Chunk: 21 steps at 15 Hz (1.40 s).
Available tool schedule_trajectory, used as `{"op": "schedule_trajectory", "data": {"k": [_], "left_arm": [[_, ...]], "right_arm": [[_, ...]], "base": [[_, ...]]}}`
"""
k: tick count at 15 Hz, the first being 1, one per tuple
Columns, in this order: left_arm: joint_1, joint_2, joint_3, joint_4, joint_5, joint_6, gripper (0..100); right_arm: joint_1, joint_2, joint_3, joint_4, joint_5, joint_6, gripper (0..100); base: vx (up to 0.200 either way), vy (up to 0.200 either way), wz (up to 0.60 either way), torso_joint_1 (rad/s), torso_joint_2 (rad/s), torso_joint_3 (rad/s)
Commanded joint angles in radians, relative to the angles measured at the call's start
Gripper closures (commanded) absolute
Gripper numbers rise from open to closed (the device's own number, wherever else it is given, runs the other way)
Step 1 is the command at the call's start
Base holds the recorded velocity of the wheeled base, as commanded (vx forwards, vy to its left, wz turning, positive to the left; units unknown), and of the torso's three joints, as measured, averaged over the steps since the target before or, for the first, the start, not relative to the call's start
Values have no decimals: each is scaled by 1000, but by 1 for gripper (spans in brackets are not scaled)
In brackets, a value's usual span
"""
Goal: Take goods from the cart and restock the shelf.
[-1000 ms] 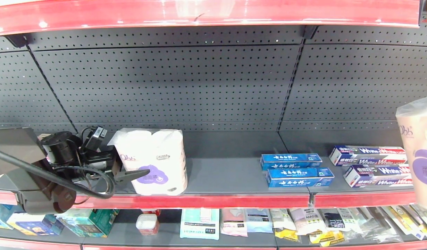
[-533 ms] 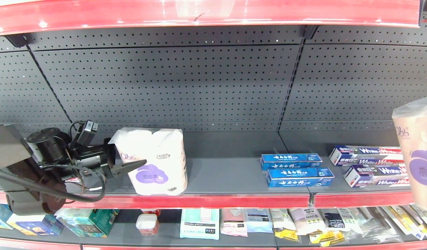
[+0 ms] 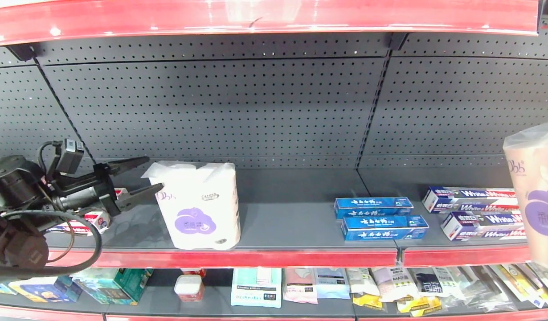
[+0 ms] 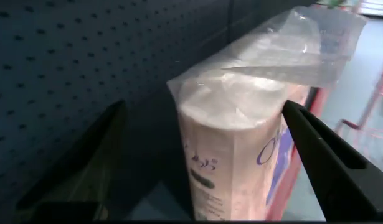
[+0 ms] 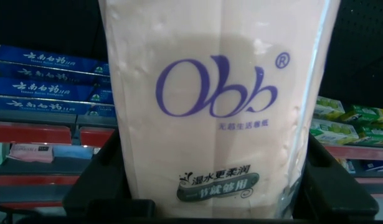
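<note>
On the shelf (image 3: 300,257), near its red front edge, the standing roll pack (image 3: 198,205) sits upright, a white plastic-wrapped bundle of toilet rolls with a purple mark on its face and loose wrap bunched at its top. The left gripper (image 3: 155,172) is level with the upper part of this pack, on its left side. Its fingers (image 3: 136,196) are spread wide apart and hold nothing. In the left wrist view the pack (image 4: 241,124) stands between the two dark fingers (image 4: 322,155) of that gripper (image 4: 205,107), with a gap on the left side only.

Far to the right of the standing roll pack, the held roll pack (image 3: 534,196) hangs at about the same height, in front of the shelf. The right gripper (image 5: 219,180) has its fingers (image 5: 107,171) clamped against both sides of that pack (image 5: 219,93).

To the right of the standing roll pack, two blue toothpaste boxes (image 3: 381,218) lie flat on the same shelf. Beyond them, still further right, lie white-and-purple toothpaste boxes (image 3: 476,211). To its left, behind the left gripper, lies a small red-and-white item (image 3: 96,218). Behind it rises the grey pegboard wall (image 3: 256,111). Below it, on the lower shelf, are a red-and-white tub (image 3: 189,287), flat sachets (image 3: 300,285) and teal boxes (image 3: 113,278).
</note>
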Motion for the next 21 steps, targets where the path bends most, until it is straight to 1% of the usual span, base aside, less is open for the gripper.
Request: {"op": "schedule_trajectory", "data": {"k": [1, 2, 3, 4, 5, 6, 7, 8, 9, 10, 11, 12, 13, 14, 15, 16, 17, 18, 19, 20, 21], "left_arm": [[5, -65, 54, -1, 47, -2, 0], [5, -96, 100, -1, 113, -5, 0], [7, -105, 118, -1, 145, -5, 0], [10, -121, 143, -1, 189, -7, 0], [22, -153, 184, -1, 206, -33, 0], [22, -191, 207, -1, 212, -77, 0], [19, -259, 238, -1, 229, -183, 0], [15, -303, 258, -1, 320, -249, 0], [5, -312, 264, -1, 440, -261, 0], [5, -315, 274, -1, 550, -261, 0], [5, -325, 291, -1, 634, -258, 0], [4, -358, 333, -1, 725, -246, 0], [4, -380, 359, -1, 751, -235, 0], [4, -434, 417, 36, 785, -229, 0], [4, -460, 437, 60, 798, -229, 0], [4, -529, 462, 163, 854, -227, 0], [5, -564, 462, 228, 898, -224, 0], [4, -613, 463, 298, 917, -201, 0], [2, -673, 463, 359, 912, -172, 0], [-18, -742, 460, 444, 890, -151, 0], [-54, -838, 451, 557, 869, -146, 0]], "right_arm": [[5, 4, -3, 0, 0, 0, 100], [10, 0, -3, 0, 0, 0, 100], [10, 0, -3, 0, 0, 1, 100], [10, 2, -5, -2, 0, 3, 100], [8, 5, -6, -2, 0, 11, 100], [8, 7, -6, -2, 2, 11, 100], [8, 10, -6, -2, 2, 14, 100], [10, 10, -6, -6, 3, 14, 100], [10, 10, -8, -8, 3, 14, 100], [10, 10, -11, -8, 9, 14, 100], [10, 10, -11, -8, 23, 14, 100], [11, 11, -9, -8, 35, 14, 100], [11, 11, -9, -8, 38, 14, 100], [22, 16, -6, -8, 38, 15, 100], [26, 17, -8, -8, 38, 15, 100], [33, 17, -8, -8, 40, 23, 100], [34, 17, -8, -8, 40, 24, 100], [46, 13, -8, -8, 40, 24, 100], [63, 8, -6, -8, 40, 24, 100], [76, 7, -8, -8, 40, 24, 100], [89, 7, -9, -8, 40, 24, 100]], "base": [[0, 0, 0, 0, 0, 0], [0, 0, 0, 0, 0, 0], [0, 0, 0, 0, 0, 0], [0, 0, 0, 0, 0, 0], [0, 0, 0, 0, 0, 0], [0, 0, 0, 0, 0, 0], [0, 0, 0, 0, 0, 0], [0, 0, 0, 0, 0, 0], [0, 0, 0, 0, 0, 0], [0, 0, 0, 0, 0, 0], [0, 0, 0, 0, 0, 0], [0, 0, 0, 0, 0, 0], [0, 0, 0, 0, 0, 0], [0, 0, 0, 0, 0, 0], [0, 0, 0, 0, 0, 0], [0, 0, 0, 0, 0, 0], [0, 0, 0, 0, 0, 0], [0, 0, 0, 0, 0, 0], [0, 0, 0, 0, 0, 0], [0, 0, 0, 0, 0, 0], [0, 0, 0, 0, 0, 0]]}}
